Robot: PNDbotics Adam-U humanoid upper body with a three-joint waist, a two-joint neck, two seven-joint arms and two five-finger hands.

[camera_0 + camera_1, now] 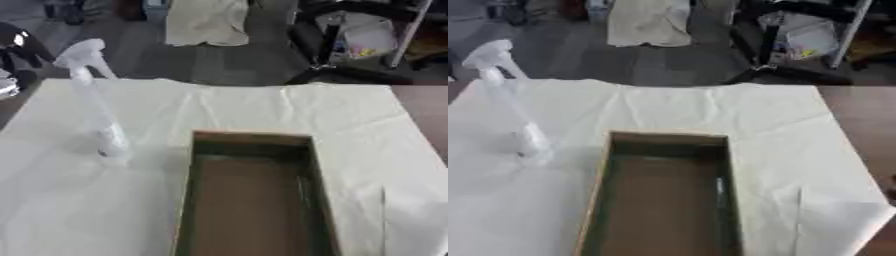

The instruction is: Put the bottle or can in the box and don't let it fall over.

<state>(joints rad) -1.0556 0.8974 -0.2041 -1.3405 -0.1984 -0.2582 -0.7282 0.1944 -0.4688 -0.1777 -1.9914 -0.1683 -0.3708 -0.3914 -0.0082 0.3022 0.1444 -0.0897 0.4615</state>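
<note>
Nearest, the open brown box [249,200] sits empty on the white cloth [367,150]. Just left of it stands a tall, slim white spray bottle [94,107], upright, likely light and tippy; gripping its mid-body seems safest. Neither hand shows, so their state is unknown.

No legible text or labels anywhere
</note>
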